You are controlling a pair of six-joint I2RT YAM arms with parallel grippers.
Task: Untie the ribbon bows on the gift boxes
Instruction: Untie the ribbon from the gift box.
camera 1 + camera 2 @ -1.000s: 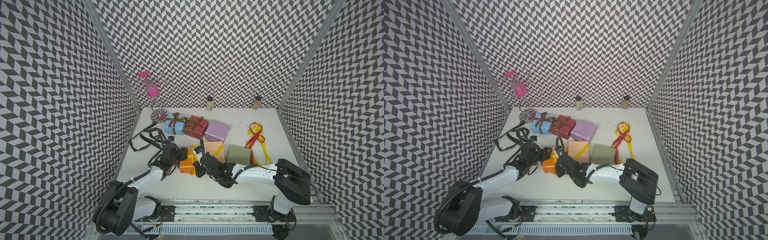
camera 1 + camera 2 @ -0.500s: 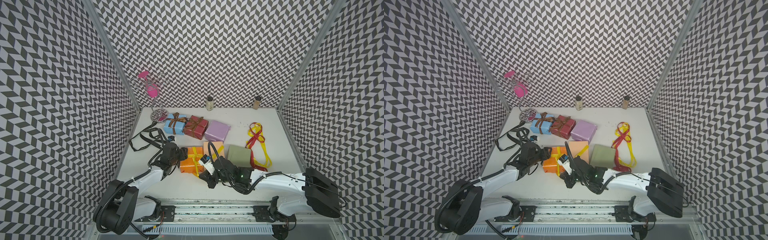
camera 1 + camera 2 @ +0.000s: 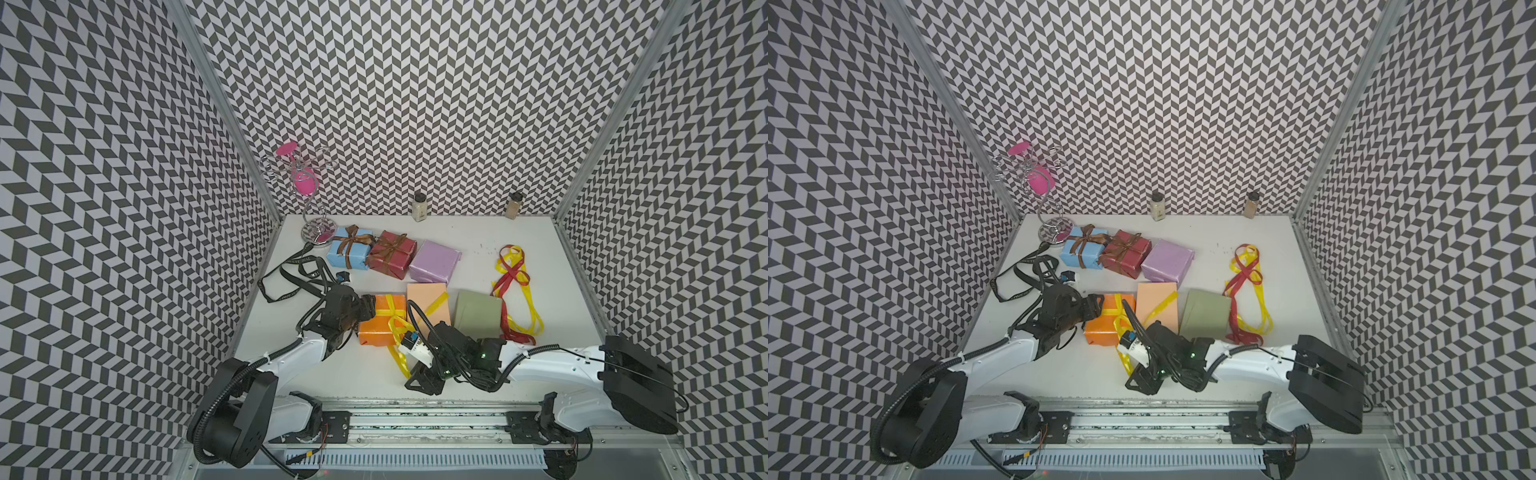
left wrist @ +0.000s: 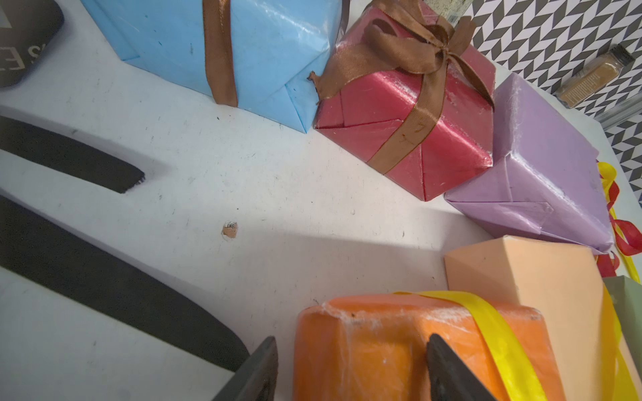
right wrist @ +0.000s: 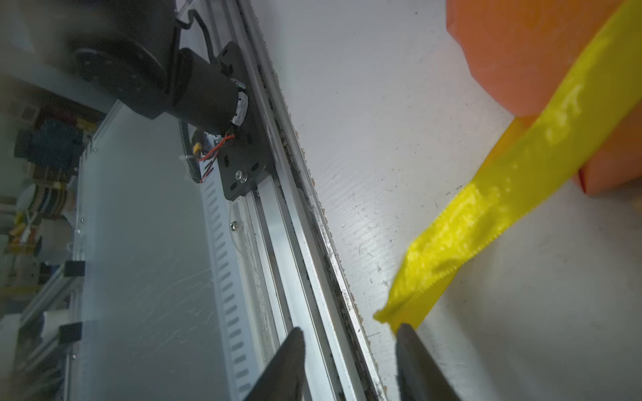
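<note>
An orange gift box (image 3: 380, 328) (image 4: 382, 347) lies near the front, with a yellow ribbon (image 3: 391, 316) (image 5: 503, 194) across its top. The ribbon's loose tail trails toward the front edge. My left gripper (image 3: 365, 309) (image 4: 351, 361) stands open astride the box's left end, a small gap showing at one finger. My right gripper (image 3: 424, 380) (image 5: 351, 347) is open above the front edge, with the ribbon's tip at one fingertip. The light blue box (image 3: 349, 253) and the dark red box (image 3: 392, 253) carry tied brown bows. The lilac (image 3: 434, 262), peach (image 3: 428, 305) and olive green (image 3: 478, 320) boxes have no bow.
Loose red and yellow ribbons (image 3: 513, 270) lie at the right. A black lettered ribbon (image 3: 291, 274) lies at the left. Two spice jars (image 3: 419, 203) stand at the back wall, a wire stand (image 3: 303, 183) in the back left corner. The metal rail (image 3: 415, 405) borders the front.
My right gripper drew back from the orange box toward the front edge, pulling the yellow ribbon's tail out, and its jaws have opened. The left gripper has stayed at the box.
</note>
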